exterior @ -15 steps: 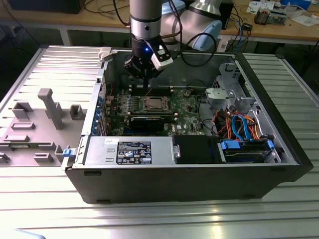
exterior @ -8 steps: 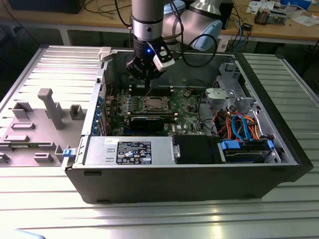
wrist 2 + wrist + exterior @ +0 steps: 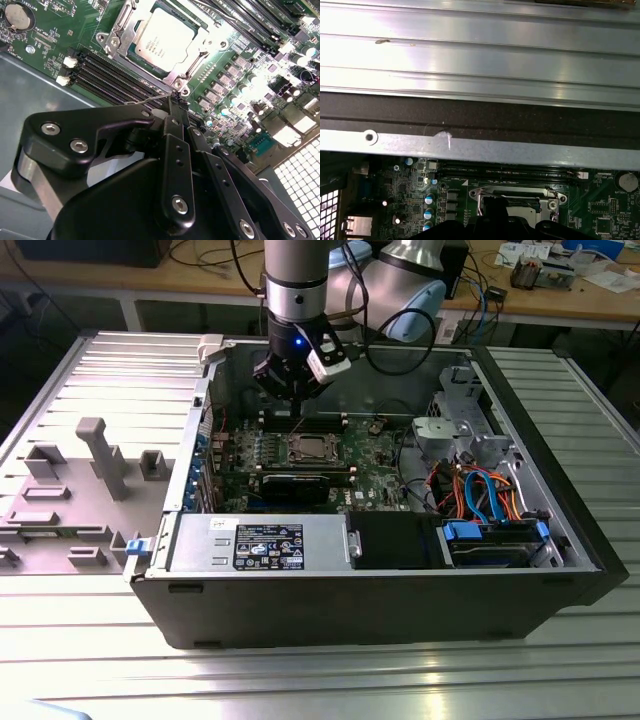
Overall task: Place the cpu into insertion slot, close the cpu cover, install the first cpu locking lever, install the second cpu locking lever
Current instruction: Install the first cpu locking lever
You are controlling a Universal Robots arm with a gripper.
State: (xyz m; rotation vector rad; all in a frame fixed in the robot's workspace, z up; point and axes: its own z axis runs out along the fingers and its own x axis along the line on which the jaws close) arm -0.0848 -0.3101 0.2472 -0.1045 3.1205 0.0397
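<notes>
The claw (image 3: 176, 97) hangs low inside the open case (image 3: 590, 540), its tips just short of the near corner of the socket (image 3: 165, 42), and in the second wrist view its two fingers (image 3: 175, 130) lie pressed together with no gap showing between them. A thin wire lever (image 3: 145, 101) runs sideways right at the tips; whether the fingers actually pinch it or only touch it I cannot tell. Just ahead of the tips the cpu (image 3: 167, 42) already sits flat in the socket, its pale metal top showing through the cut-out of the cover (image 3: 117, 37), which looks folded down over the chip's edges. In the exterior view the claw (image 3: 297, 390) stands just behind the socket (image 3: 311, 449), over the memory slots (image 3: 300, 422). To one side of the fingers in the second wrist view run those long memory slots (image 3: 115, 75); to the other, a row of small capacitors (image 3: 235, 70). As a judgement: the chip is light, stiff and slick on top, with fragile pins beneath, so it wants no sideways shove. The cover is thin sheet metal, springy, best pushed near its free edge. The lever is a stiff spring wire, thin and slippery, likely to skid off flat pads, so a hold is surest close to its bent end, where it can be pressed down and hooked.
</notes>
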